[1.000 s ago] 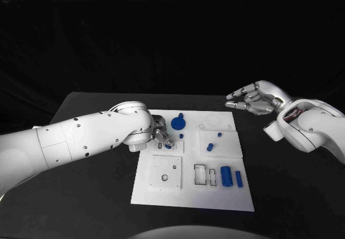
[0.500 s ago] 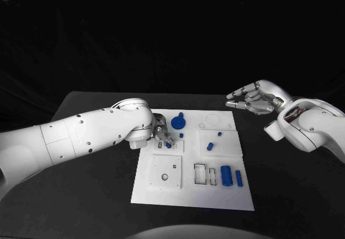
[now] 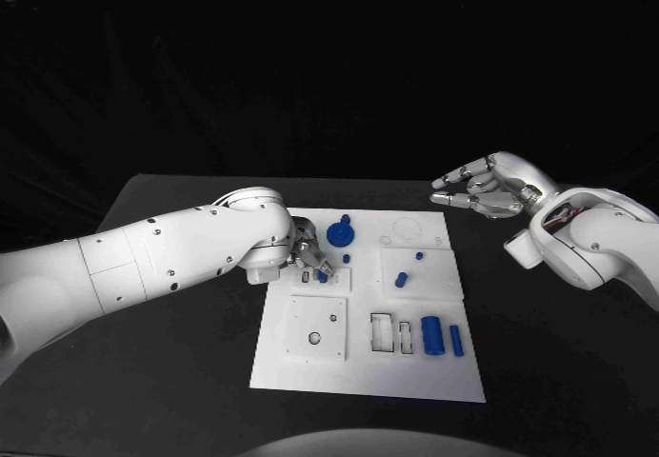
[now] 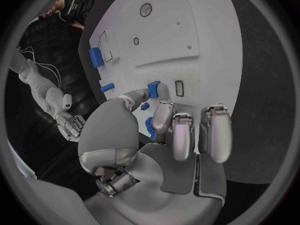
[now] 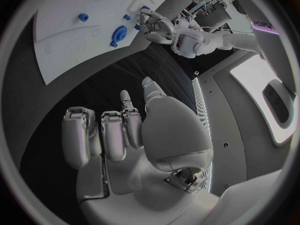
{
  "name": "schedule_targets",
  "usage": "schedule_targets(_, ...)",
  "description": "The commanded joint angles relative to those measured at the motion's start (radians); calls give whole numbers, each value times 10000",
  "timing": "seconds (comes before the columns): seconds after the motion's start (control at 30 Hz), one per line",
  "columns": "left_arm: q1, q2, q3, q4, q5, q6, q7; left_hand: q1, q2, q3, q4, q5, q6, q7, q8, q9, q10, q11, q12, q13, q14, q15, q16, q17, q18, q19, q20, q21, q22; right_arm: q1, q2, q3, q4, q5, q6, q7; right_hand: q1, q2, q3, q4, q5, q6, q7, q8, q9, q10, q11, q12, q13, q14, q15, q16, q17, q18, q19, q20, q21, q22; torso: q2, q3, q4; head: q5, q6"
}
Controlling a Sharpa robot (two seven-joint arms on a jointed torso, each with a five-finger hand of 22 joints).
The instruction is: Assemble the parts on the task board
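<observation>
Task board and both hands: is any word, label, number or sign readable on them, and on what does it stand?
None can be read.
Task board: plain white, with outlined recesses and blue parts, no print visible.
Left hand and right hand: no markings legible.

white task board (image 3: 369, 376) on a black table (image 3: 179, 381); blue gear (image 3: 341, 233), blue cylinder (image 3: 432, 336), blue pegs; silver hands on white arms.

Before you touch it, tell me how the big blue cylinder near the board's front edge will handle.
The big blue cylinder lies on its side, so a nudge would probably roll it. It looks rigid and light, likely plastic. Its smooth surface may slip between the fingers.
</observation>
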Motion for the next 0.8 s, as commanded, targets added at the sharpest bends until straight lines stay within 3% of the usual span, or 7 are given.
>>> schedule_targets(0.03,-107,34,-76,-15,171,415,-1252,-158,-12,-183,89,-19,71,33,-65,-13,100,-5,40,26,1036,-67,30,2633,-158,662,-64,60,1588,-7,10,1,0,-3,119,116,-40,54,-45,28,49,25,-65,30,11,185,3,-20,1581,704,8,-35,1020,98,-50,-43,-38,43,0,2,-1,7,3)
schedule_targets(0.3,-107,26,-74,-82,150,345,-1284,-363,57,-881,391,-32,171,10,-70,-14,142,-21,102,108,1036,-81,30,2633,-177,694,-78,111,1677,-7,13,1,-7,10,110,123,-93,53,-117,68,-63,13,-65,27,9,185,5,-20,1579,703,7,-44,1012,101,-54,-46,-51,28,-1,-4,-2,6,3)
schedule_targets(0.43,-107,13,-72,-83,135,318,-1286,-368,95,-1194,490,-31,197,2,-76,-14,155,-29,118,135,1036,-87,30,2633,-181,703,-85,122,1700,-7,10,1,-7,23,101,128,-156,96,-241,140,-430,7,-68,31,9,184,3,-24,1571,703,5,-57,1003,101,-51,-49,-65,19,0,-3,-4,6,4)
schedule_targets(0.8,-108,-69,-61,7,127,330,-1273,-311,11,-2025,668,-33,252,-11,-88,-12,185,-37,162,204,1036,-94,30,2633,-190,718,-93,144,1747,-7,7,1,-19,36,103,143,-210,122,-378,204,-684,3,-71,38,10,185,2,-22,1568,706,3,-61,1007,102,-47,-51,-75,12,-8,-6,2,-12,-16)
